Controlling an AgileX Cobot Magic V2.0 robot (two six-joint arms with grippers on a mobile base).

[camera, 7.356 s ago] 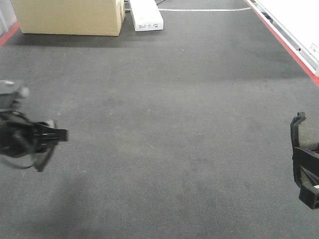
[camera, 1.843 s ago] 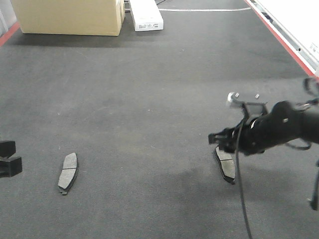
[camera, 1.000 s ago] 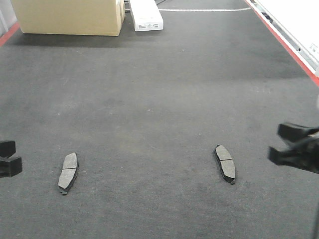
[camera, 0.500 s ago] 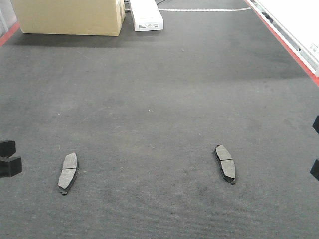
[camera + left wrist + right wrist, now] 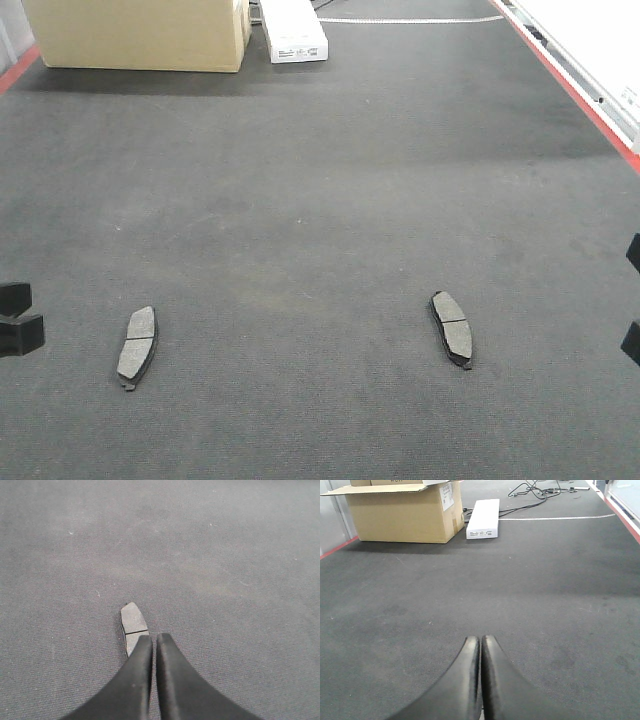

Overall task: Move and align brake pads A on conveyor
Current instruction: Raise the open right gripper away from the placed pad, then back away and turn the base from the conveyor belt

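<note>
Right gripper withdrew, closed, empty like left gripper; two grey oblong brake pads lie on charcoal felt conveyor; next, probably fetch another.

Conveyor: middle span bare, open passage between left pad and right pad, which lie flat and low, well apart, toward the near edge. Far-left corner blocked by tall carton; white box just beside it along the far edge.
</note>
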